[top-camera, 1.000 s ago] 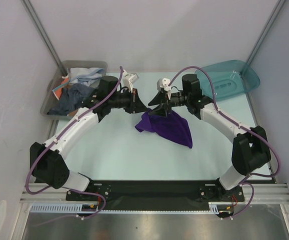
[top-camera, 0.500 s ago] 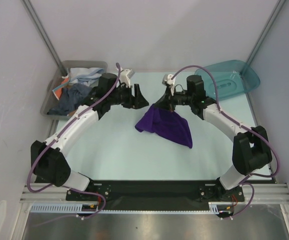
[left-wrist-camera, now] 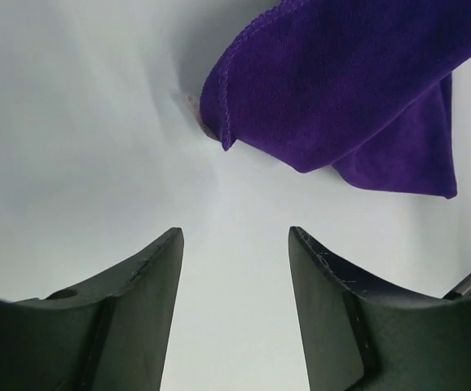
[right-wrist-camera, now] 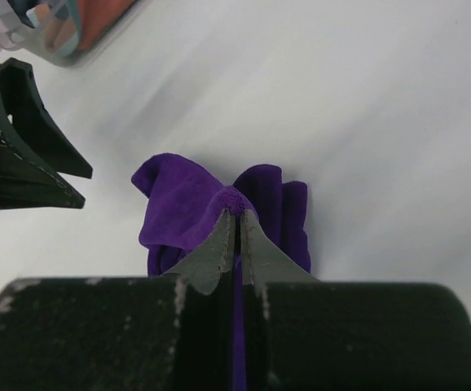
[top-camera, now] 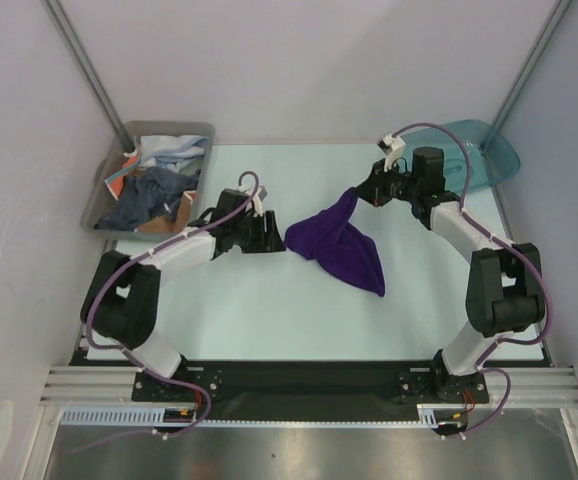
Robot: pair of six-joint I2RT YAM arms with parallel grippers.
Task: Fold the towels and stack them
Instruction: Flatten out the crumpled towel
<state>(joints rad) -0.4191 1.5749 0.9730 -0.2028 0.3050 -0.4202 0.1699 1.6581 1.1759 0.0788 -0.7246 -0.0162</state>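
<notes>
Table point(top-camera: 249, 310): purple towel point(top-camera: 344, 250).
Right gripper point(top-camera: 360, 193): I pinch its corner, held up.
Left gripper point(top-camera: 274, 240): spread, just let go; spreading-out underway.

A pale mint surface point(top-camera: 269, 310) fills the middle of a closed booth. Behind it and to both sides stand plain lavender-white walls point(top-camera: 299, 70), evenly lit (no hard shadows on them). Slanted metal struts point(top-camera: 84, 65) rise from its two far corners. At its far left corner sits a grey bin point(top-camera: 174, 127), at its far right a teal translucent bin point(top-camera: 494, 155). Along its near edge run a black plate point(top-camera: 299, 378) and an aluminium rail point(top-camera: 559, 385).
</notes>
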